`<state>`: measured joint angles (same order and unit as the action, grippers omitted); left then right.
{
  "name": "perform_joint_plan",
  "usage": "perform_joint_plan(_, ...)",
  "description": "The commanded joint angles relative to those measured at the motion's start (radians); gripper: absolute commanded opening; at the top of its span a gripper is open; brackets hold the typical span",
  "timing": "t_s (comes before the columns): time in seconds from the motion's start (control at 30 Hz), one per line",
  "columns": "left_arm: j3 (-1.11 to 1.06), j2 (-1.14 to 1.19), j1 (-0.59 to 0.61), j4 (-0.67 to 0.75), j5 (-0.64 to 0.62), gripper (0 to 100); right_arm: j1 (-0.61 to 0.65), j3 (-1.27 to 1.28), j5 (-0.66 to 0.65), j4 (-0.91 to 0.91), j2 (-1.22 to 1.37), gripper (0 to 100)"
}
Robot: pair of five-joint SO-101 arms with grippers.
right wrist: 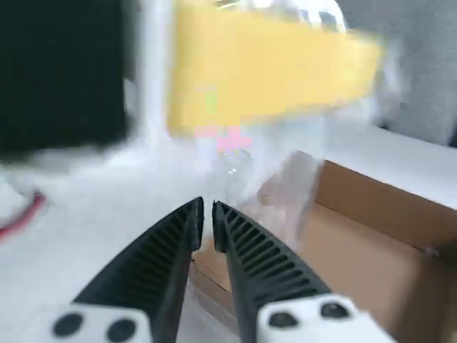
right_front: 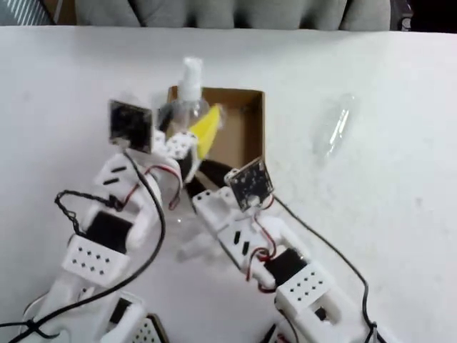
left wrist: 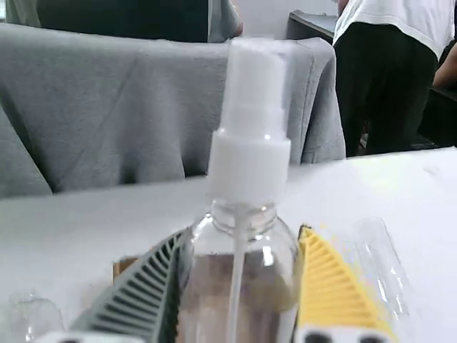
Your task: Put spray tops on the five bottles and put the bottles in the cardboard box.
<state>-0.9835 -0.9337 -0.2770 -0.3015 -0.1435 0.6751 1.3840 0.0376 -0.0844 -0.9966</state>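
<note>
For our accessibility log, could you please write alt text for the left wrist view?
A clear bottle with a white spray top is held upright between the grey and yellow fingers of the left end effector. A second bottle lies on the white table behind.

This looks like a robotics lab or office workroom. A plain white tabletop point(right_front: 400, 214) carries the left robot arm point(right_front: 107, 239) and the right robot arm point(right_front: 246, 236), both white plastic, with a bare black circuit board point(right_front: 131, 125) exposed. Behind it are grey upholstered fabric point(left wrist: 107, 107) and a dark desk point(left wrist: 314, 21).
</note>
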Motion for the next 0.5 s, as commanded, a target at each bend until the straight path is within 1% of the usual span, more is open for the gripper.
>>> perform_joint_plan(0.0,0.021,0.096,0.065,0.198,0.002,2,-0.062,-0.071,-0.002,0.159,0.002,1.5)
perform_joint_plan(0.13,0.124,0.332,0.101,0.282,0.002,2,-0.113,-0.109,-0.002,0.265,0.002,1.5)
perform_joint_plan(0.27,0.204,0.552,0.116,0.387,0.002,2,-0.154,-0.112,-0.002,0.275,0.002,1.5)
perform_joint_plan(0.47,0.224,0.730,0.111,0.608,0.003,2,-0.168,-0.112,-0.002,0.280,0.002,1.5)
